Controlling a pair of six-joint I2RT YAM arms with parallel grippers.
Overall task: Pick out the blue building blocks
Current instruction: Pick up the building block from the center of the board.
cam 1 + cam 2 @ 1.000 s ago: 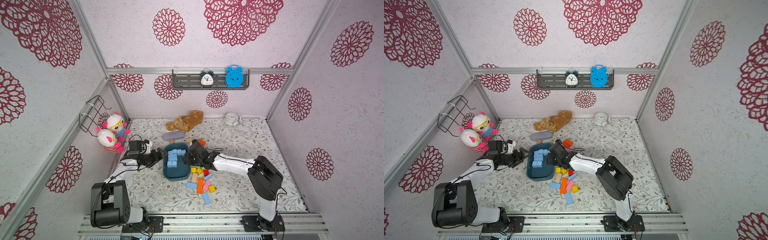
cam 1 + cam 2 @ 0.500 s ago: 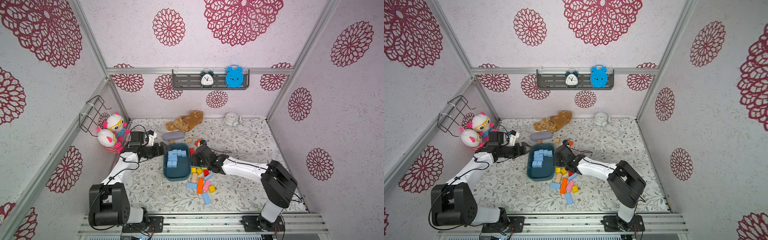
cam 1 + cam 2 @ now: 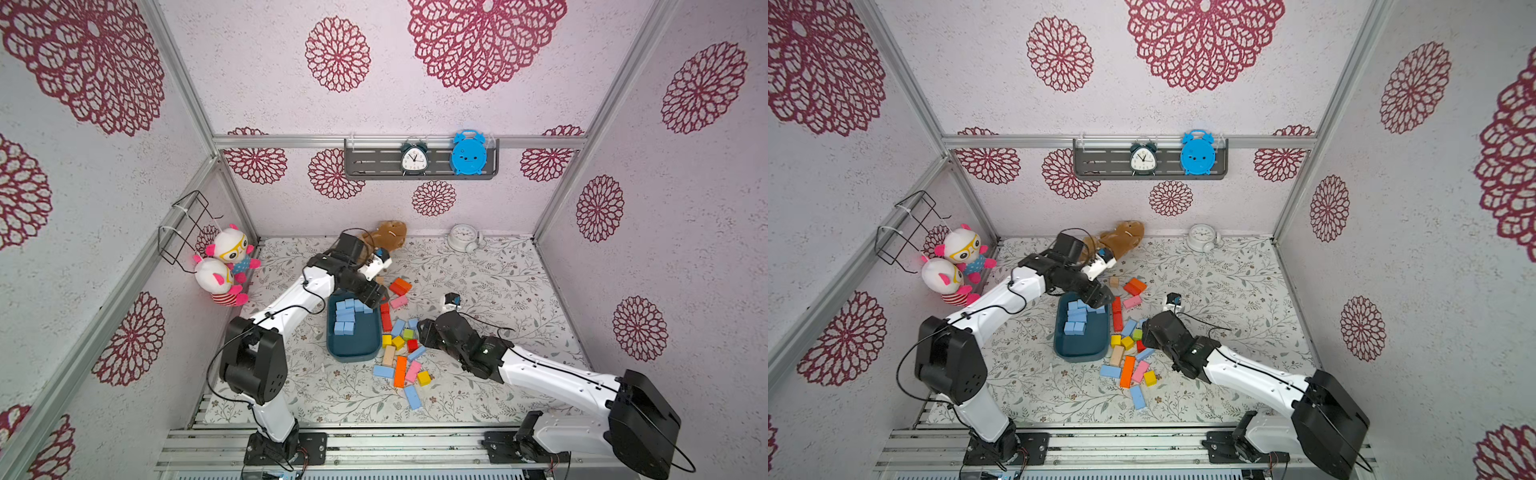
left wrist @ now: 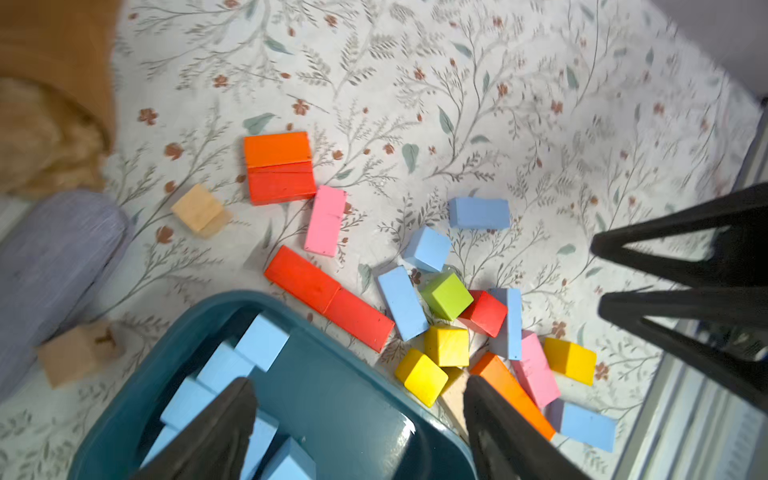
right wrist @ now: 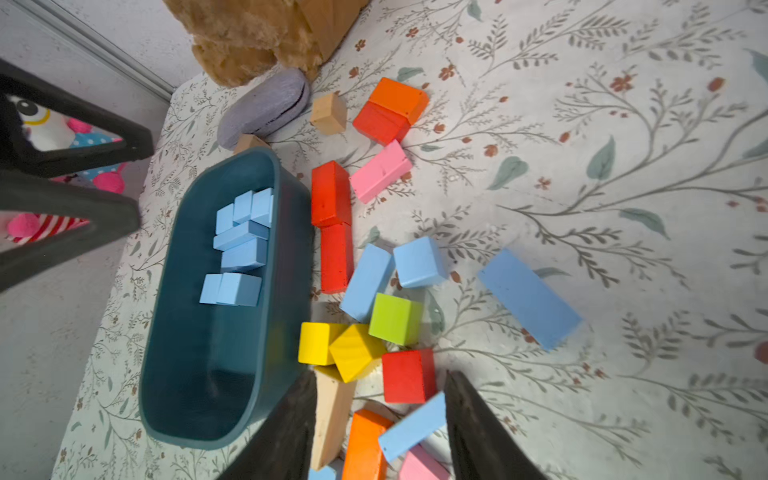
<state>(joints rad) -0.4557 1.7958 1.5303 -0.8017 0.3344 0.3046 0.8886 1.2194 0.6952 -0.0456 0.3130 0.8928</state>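
Left arm stretched long from its base, wrist bent down. Left gripper (image 3: 379, 298) hangs over the far end of the dark teal oblong tray (image 3: 353, 351). Jaws wide, nothing between them. In the left wrist view one finger (image 4: 224, 419) is over the tray's inside. The other is just outside the rim, above the loose pile.

Right arm low and reaching forward, with the right gripper (image 3: 422, 334) tipped down at the pile's edge beside the tray. Jaws roughly half open, clamped on nothing. A slanted blue bar (image 5: 411, 428) lies between the fingers with one end at a finger; cannot tell if it touches. Red cube (image 5: 407, 376) sits just ahead of the fingertips.

The tray holds only blue building blocks (image 5: 239, 249), about eight, bunched in the half under the left gripper. The half level with the right gripper is bare.

Loose blue: a short blue bar (image 5: 368, 282) and a blue cube (image 5: 419, 262) lie past the green cube (image 5: 395, 318), ahead of the right fingertips. A long blue bar (image 5: 528, 299) lies on the gripper's side away from the tray. Back toward the right arm's base are a flat blue block (image 3: 383, 371) and an end blue block (image 3: 412, 397).
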